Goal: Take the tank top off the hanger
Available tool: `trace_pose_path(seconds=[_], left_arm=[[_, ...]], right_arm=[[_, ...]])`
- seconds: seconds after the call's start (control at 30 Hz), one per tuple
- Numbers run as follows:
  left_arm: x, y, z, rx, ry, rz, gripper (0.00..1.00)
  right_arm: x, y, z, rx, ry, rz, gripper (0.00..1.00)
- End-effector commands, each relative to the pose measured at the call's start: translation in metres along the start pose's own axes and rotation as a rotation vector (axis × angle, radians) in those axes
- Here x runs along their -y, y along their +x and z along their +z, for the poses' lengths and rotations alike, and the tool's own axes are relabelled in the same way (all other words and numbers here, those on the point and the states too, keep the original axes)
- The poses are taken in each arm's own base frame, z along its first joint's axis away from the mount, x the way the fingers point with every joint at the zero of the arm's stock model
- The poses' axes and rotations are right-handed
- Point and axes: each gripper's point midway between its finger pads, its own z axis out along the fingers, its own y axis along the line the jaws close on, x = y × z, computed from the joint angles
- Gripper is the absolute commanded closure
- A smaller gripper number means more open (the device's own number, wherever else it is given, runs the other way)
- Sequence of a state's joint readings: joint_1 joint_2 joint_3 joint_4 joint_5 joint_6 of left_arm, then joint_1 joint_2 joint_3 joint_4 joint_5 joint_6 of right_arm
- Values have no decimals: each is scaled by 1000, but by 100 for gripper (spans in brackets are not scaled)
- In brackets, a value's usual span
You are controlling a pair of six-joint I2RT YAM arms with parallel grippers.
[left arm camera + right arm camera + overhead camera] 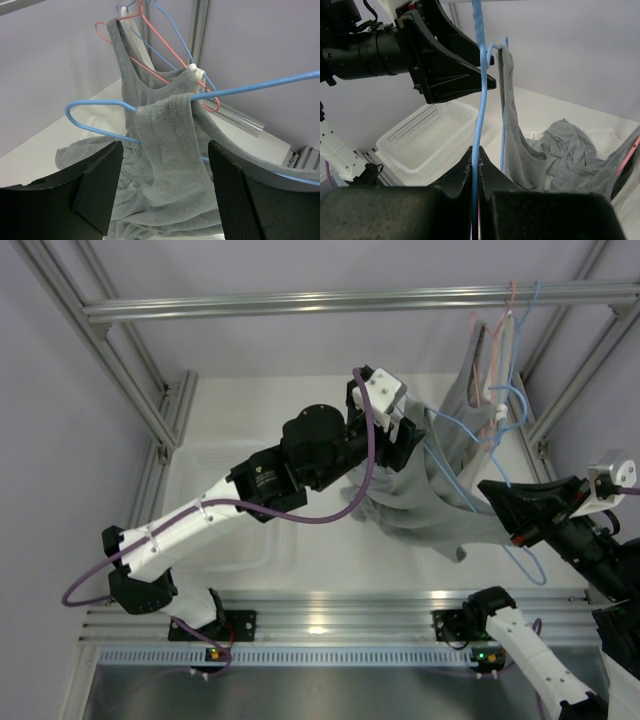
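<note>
L gripper [165,170]: nearest the lens; jaws stood wide, one black finger [95,185] on each side of the strap, no pinch visible on the cloth.
White basket [427,132]: sat on table [300,400], L side, under the L arm.
Grey tank top [425,502]: mid-scene, one ribbed strap [167,115] looped over the blue hanger's bar; body sagged down, hem bunched on the table.
Blue hanger [95,102]: off the rail, tilted, L end loop poking out past the strap, R end running to the R gripper.
R gripper [476,157]: clamped tight on the blue hanger's wire, wire rising straight up btwn the pads.
Rail [300,305]: aluminium bar across the back; at its R end hung a pink hanger [150,71] w/ a 2nd grey tank top [130,65], plus another blue one beside it.
Contact: tank top touched hanger + table; can't tell if it brushed the L fingers.
</note>
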State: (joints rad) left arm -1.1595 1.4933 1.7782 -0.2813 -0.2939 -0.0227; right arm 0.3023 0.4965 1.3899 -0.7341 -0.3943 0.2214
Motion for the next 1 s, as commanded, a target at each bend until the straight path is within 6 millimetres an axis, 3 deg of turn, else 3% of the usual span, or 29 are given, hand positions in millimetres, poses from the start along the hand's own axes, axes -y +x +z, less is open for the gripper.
trace_pose_path(seconds=[0.0,0.17,0.27,0.3,0.4,0.47,0.5,0.57,0.73,0.87,0.97], left_arm=[[5,-21,4,79,18,-10,26],[-13,-13,13,62,-92,17,39],[-11,-15,16,67,-86,25,40],[-11,-15,17,69,-88,24,46],[-13,-17,18,73,-100,30,50],[-16,-20,18,81,-114,32,63],[-17,-22,18,86,-127,27,80],[-21,-25,16,94,-149,9,100],[-34,-37,6,121,-212,-22,100],[-54,-53,-5,153,-319,-36,100],[-74,-65,-13,178,-417,-54,100]], right_arm=[[-6,-15,1,37,-18,-1,100],[-15,-17,-1,38,-64,-5,100],[-19,-16,1,36,-91,13,100],[-20,-17,0,41,-94,11,100],[-22,-17,0,42,-103,17,100],[-23,-15,2,32,-113,23,100],[-21,-14,3,32,-105,24,100],[-8,-10,6,33,-42,29,100],[10,14,16,-20,16,34,100],[-1,35,19,-85,-89,12,100],[-5,35,13,-70,-98,-4,100]])
